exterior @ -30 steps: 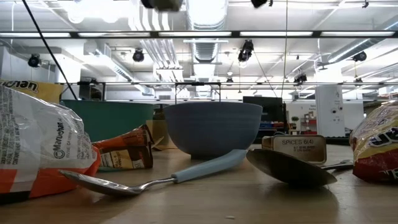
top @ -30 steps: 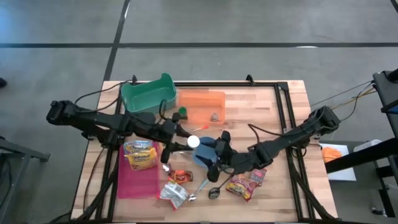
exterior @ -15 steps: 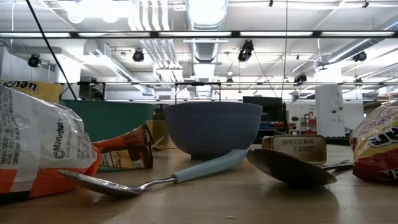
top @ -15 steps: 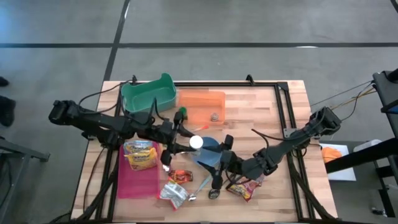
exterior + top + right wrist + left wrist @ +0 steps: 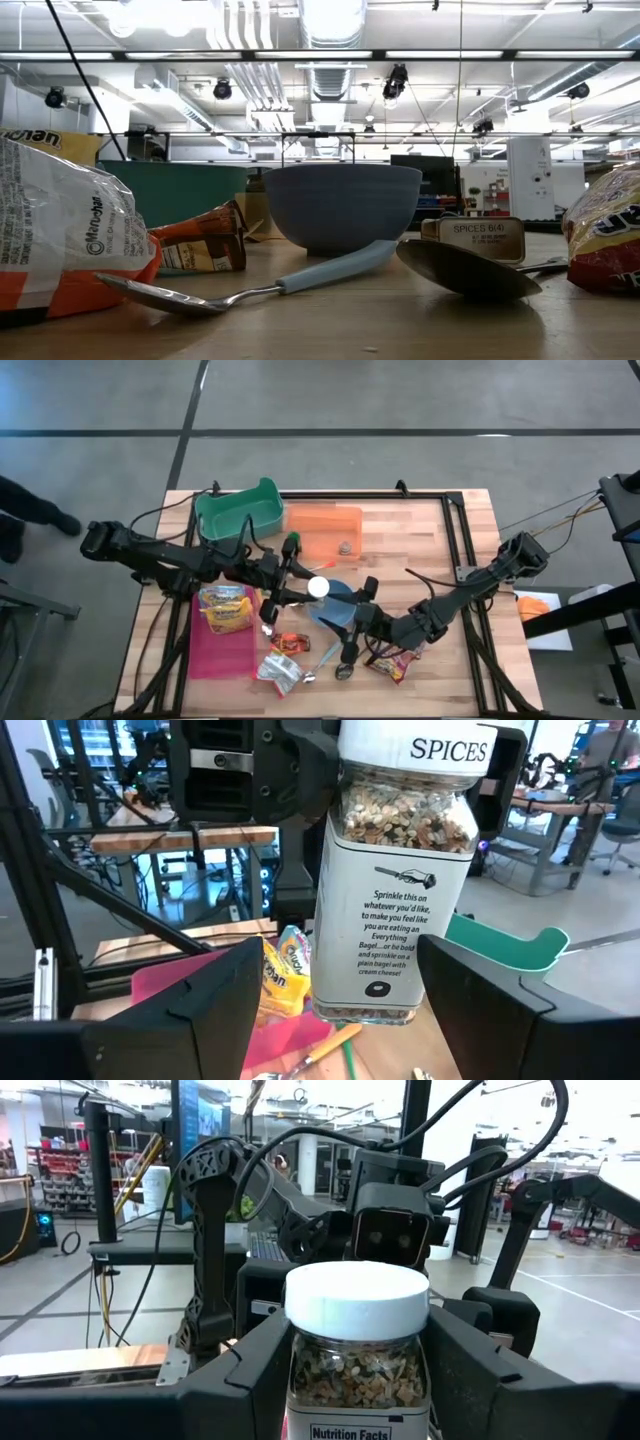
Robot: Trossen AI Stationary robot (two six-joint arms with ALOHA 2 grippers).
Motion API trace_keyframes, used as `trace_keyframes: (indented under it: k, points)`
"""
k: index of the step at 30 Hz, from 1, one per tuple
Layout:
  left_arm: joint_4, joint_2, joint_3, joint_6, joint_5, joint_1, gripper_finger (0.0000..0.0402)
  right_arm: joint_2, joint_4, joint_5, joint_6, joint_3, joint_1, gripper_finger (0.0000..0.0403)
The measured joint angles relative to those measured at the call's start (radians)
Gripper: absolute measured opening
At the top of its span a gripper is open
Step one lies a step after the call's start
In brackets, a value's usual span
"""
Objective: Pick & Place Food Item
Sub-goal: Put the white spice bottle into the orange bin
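The spice jar point(image 5: 356, 1342), white-capped and clear with seasoning inside, is off the table, clamped between the fingers point(image 5: 255, 1380) of the left gripper point(image 5: 300, 588); from above its cap point(image 5: 318, 588) shows just over the far-left edge of the blue bowl point(image 5: 337, 610). In the right wrist view the jar point(image 5: 402, 870) hangs upright between the two arms, its label facing that camera, with a green bin point(image 5: 505, 945) and a pink mat point(image 5: 195, 982) on the table beyond. The right gripper point(image 5: 352, 630) is raised just right of the bowl, facing the jar, its jaws spread apart and holding nothing. Below the bowl lie a light-blue-handled spoon point(image 5: 270, 285) and a darker spoon point(image 5: 465, 270), with a red snack packet point(image 5: 392, 660) beneath the right arm. To the left, a yellow snack bag point(image 5: 226, 608) sits on the pink mat point(image 5: 218, 650), with a small orange-brown packet point(image 5: 290, 642) and a white bag point(image 5: 280, 672) nearby. Farther back stand the green bin point(image 5: 238, 512) and an orange tray point(image 5: 322, 532). All rests on a wooden table point(image 5: 460, 560). A person's dark trouser leg shows at the left edge of the floor.
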Motion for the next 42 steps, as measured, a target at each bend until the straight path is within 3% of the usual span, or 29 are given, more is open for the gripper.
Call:
trace_keyframes:
  k: [34,38,42]
  points:
    - [0.013,-0.01,0.001,0.005,0.01,-0.04,0.0175,-0.001,0.003,-0.021,-0.007,0.016,0.025,0.0266]
    - [0.012,-0.007,0.001,0.008,0.0,-0.04,0.0175,-0.001,0.008,-0.089,0.009,0.016,0.023,0.0266]
    - [0.014,-0.007,0.001,0.008,0.0,-0.04,0.0175,-0.001,0.008,-0.088,0.002,0.016,0.024,0.0266]
